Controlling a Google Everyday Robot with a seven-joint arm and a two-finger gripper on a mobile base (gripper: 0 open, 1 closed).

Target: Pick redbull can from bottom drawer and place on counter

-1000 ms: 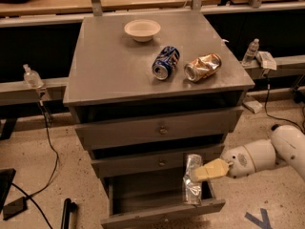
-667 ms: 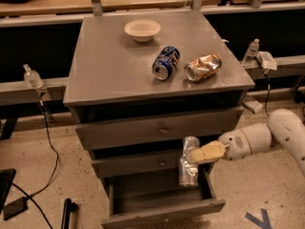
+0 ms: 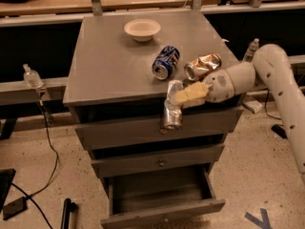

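gripper [image 3: 181, 98] at centre right of frame, just off the front edge of the counter [image 3: 109, 63], clamped on the redbull can [image 3: 172, 111]. can upright, slightly tilted, top about level with the counter edge, lower end in front of the top drawer [image 3: 119, 132]; may be touching it, hard to tell. bottom drawer [image 3: 157, 194] pulled open at bottom centre, nothing seen inside. on the counter: white bowl [image 3: 142, 29] near the back, blue can [image 3: 165, 62] on its side, crushed gold can [image 3: 202, 66] right of it, just behind the gripper. white arm [image 3: 279, 85] comes in from right edge.
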